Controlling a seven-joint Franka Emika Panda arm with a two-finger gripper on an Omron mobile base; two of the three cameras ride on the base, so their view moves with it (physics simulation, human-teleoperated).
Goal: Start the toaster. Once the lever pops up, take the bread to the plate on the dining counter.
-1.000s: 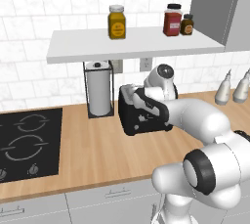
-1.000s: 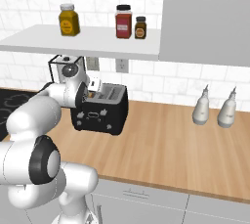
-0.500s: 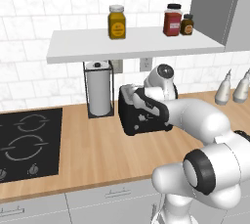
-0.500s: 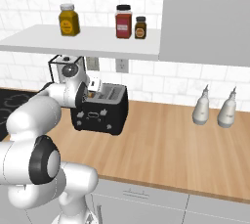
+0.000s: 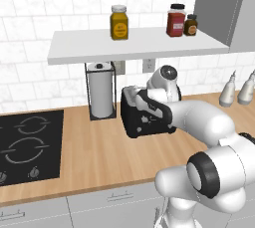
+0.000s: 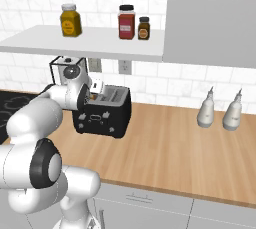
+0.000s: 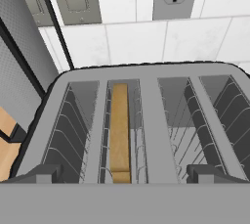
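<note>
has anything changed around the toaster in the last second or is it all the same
Nothing visibly changed. The open gripper still hangs over the toaster, and the bread still sits in its slot.

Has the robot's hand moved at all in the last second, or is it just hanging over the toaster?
No. In the left base view the gripper sits at the same spot above the toaster, beside the paper towel holder, as before.
</note>
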